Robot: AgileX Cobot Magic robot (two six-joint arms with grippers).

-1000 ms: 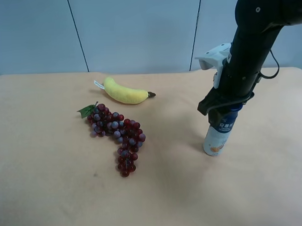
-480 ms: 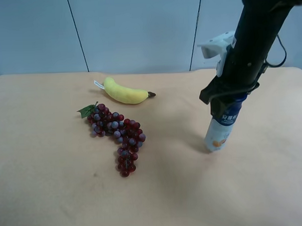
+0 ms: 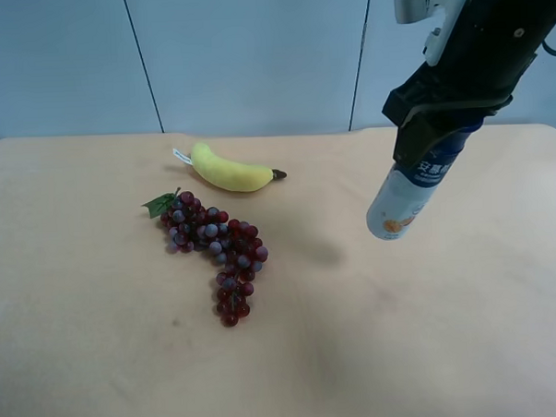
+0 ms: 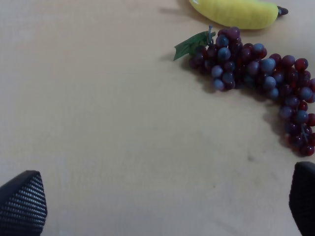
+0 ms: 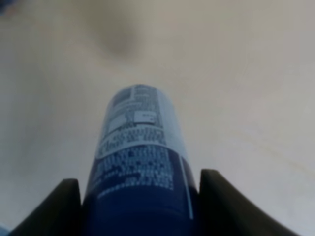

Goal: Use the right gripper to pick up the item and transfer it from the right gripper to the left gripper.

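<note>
Can [image 3: 400, 203] clamped btwn right gripper [image 3: 444, 137] jaws, tilted, hanging below it, off table [image 3: 128, 363].

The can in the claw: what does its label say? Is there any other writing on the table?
Can, blue band in the high view: white characters, too small to read.
Can in the right wrist view: blocks of fine print, too blurred to read.
Banana, white tag at its end: no text can be made out.
Grapes: no writing.
Nothing in these pictures can be quoted.
</note>
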